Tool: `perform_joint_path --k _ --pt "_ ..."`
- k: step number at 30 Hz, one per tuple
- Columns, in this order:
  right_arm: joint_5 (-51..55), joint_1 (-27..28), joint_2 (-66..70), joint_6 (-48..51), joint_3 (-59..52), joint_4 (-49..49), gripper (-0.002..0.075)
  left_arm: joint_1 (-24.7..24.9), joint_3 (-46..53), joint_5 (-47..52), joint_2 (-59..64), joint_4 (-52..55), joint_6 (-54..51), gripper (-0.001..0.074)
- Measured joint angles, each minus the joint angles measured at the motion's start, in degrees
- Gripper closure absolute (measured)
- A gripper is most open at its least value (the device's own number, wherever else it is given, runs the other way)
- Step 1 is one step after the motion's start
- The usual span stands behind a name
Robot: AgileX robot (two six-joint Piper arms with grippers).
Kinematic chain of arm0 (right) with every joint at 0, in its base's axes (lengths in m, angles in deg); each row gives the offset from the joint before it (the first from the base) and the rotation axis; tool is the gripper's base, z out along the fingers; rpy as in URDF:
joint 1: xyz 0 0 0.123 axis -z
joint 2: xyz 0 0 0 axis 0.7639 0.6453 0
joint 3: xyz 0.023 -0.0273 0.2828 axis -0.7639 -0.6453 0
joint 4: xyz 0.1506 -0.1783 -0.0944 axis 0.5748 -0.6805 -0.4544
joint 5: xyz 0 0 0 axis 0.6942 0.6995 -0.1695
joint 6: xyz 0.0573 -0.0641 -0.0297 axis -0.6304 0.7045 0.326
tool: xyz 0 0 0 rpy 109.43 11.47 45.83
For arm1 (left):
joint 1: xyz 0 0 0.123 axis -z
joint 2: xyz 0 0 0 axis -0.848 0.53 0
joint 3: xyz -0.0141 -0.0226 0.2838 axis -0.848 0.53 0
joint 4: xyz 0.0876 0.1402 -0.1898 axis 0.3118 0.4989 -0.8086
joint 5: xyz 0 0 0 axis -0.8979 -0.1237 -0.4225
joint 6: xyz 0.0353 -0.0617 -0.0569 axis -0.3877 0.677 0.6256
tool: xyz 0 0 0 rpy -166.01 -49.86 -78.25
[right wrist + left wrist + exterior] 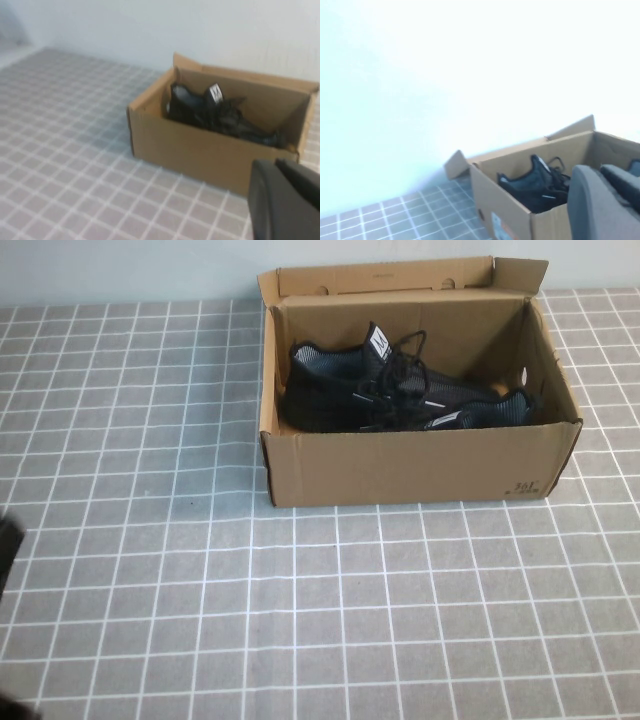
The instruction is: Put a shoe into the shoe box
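Note:
The brown cardboard shoe box (400, 470) stands open at the far middle of the table, its flap upright at the back. A black mesh shoe (335, 390) with a white tongue tag lies inside, heel to the left. A second black shoe (485, 410) lies beside it toward the right. The box (515, 215) and shoe (530, 187) also show in the left wrist view, and the box (200, 150) and shoe (200, 107) in the right wrist view. My left gripper (607, 185) is shut and empty, away from the box. My right gripper (280, 172) is shut and empty, short of the box's front wall.
The table is covered with a grey cloth with a white grid (300, 620). A pale wall runs behind the box. A dark part of my left arm (5, 545) shows at the left edge of the high view.

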Motion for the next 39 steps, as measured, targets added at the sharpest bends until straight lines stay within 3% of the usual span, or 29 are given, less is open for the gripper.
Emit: perform_joint_path --k 8,18,36,39 --pt "-19.3 0.0 0.0 0.0 -10.5 6.0 0.0742 0.0 12.4 -7.4 -8.7 -2.0 0.0 0.0736" --pt "-37.9 0.0 0.0 0.0 -20.7 8.6 0.0742 0.0 18.4 -5.6 -7.1 -12.5 0.0 0.0736" --pt "-35.4 0.0 0.1 0.0 -29.2 8.7 0.0742 0.0 18.4 -4.7 -7.1 -14.4 0.0 0.0736" --pt "-35.7 0.1 0.1 0.1 -30.5 1.1 0.0742 0.0 18.4 -4.7 -7.1 -14.4 0.0 0.0736"
